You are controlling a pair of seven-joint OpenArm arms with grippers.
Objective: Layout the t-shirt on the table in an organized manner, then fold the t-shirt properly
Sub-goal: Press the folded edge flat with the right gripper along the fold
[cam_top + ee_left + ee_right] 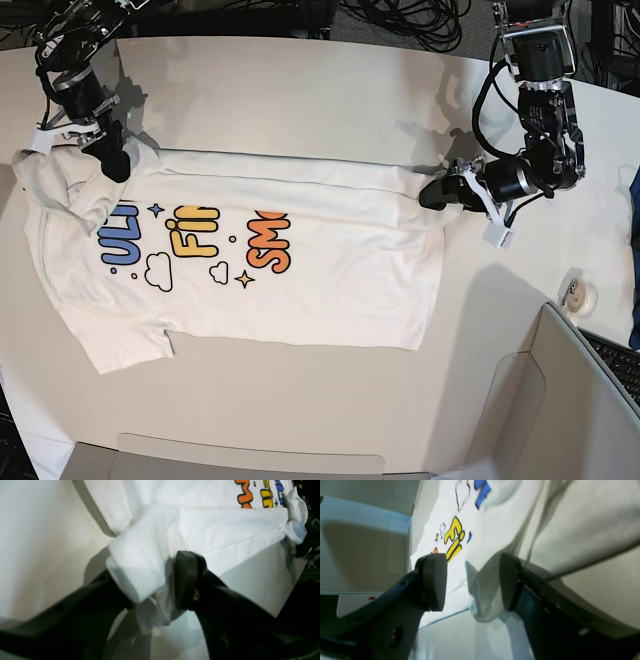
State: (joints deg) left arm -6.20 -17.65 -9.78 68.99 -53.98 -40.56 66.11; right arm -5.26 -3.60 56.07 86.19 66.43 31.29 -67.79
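- White short-sleeved cloth t-shirt (300,290) with colourful cartoon lettering: lies print-up on the large matte white table (330,95), spread lengthwise, its far long edge doubled over toward the print.
- Left tool (150,587): sits at the hem-end corner on the base view's right; its black pads are part open around a thick bunch of white cloth, one pad buried behind the fabric in the left wrist view.
- Right tool (472,582): sits at the shoulder end on the base view's left; its pads stand apart, a fold of cloth resting against one of them, the other clear of it. Whether this counts as a firm hold cannot be told.
- Step in hand, as judged: folding the far long edge over, neither end being carried yet.
- Good practice: move both tools at an equal pace and height so the crease stays straight and parallel to the lettering.
- Caution: confirm the right tool's bite before pulling; a loose end would skew the fold and wrinkle the bunched sleeve (55,180).
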